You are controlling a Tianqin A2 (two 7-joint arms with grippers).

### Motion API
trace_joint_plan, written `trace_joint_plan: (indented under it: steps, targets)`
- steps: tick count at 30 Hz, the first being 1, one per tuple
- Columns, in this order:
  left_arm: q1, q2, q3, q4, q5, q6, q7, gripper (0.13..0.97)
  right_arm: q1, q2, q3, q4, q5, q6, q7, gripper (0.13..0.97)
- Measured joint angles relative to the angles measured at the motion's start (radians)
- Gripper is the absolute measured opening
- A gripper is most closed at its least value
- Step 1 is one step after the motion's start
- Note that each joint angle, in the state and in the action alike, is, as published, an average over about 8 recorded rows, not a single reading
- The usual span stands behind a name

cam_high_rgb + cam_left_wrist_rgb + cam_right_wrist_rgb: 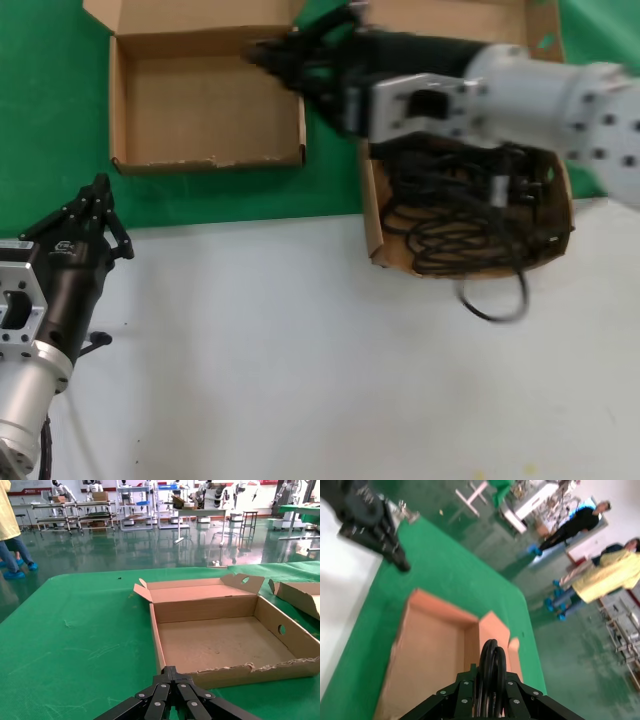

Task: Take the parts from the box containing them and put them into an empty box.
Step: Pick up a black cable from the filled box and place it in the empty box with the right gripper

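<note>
Two cardboard boxes logged in my head view. Item one: the empty box point(205, 100), upper left of frame, brown, low-walled, bare inside, front edge frayed. Item two: the box containing parts point(375, 235), right of centre, holding a tangle of black power cords point(460, 225); one loop hangs over its near wall onto the white bench point(300, 360). My right gripper point(262, 55) reaches across the frame top to the empty box's right wall. Only the right wrist view shows what it carries: a black cord bundle point(490, 672) clamped between the fingers, above that box point(430, 655). My left gripper point(98, 188) waits at lower left, clenched; its wrist view alone shows the empty box's oval-holed side tab point(244, 581).
</note>
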Motion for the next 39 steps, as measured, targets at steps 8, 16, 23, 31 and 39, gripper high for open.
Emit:
trace_joint_plan:
  steps: [8,16,23,31,39]
  targets:
    - [0.0,0.0,0.0,0.0,0.0,0.0,0.0,0.145,0.032,-0.159,-0.06,-0.135,-0.037,0.074,-0.046,0.217]
    - [0.0,0.0,0.0,0.0,0.0,0.0,0.0,0.145,0.057,-0.276,-0.097,-0.309,-0.032,0.166,-0.132,0.216]
    - [0.0,0.0,0.0,0.0,0.0,0.0,0.0,0.145,0.086,-0.345,-0.124,-0.447,0.007,0.259,-0.22,0.216]
    - [0.0,0.0,0.0,0.0,0.0,0.0,0.0,0.145,0.115,-0.369,-0.162,-0.535,0.061,0.362,-0.295,0.222]
    - [0.0,0.0,0.0,0.0,0.0,0.0,0.0,0.145,0.123,-0.371,-0.168,-0.56,0.097,0.405,-0.356,0.279]
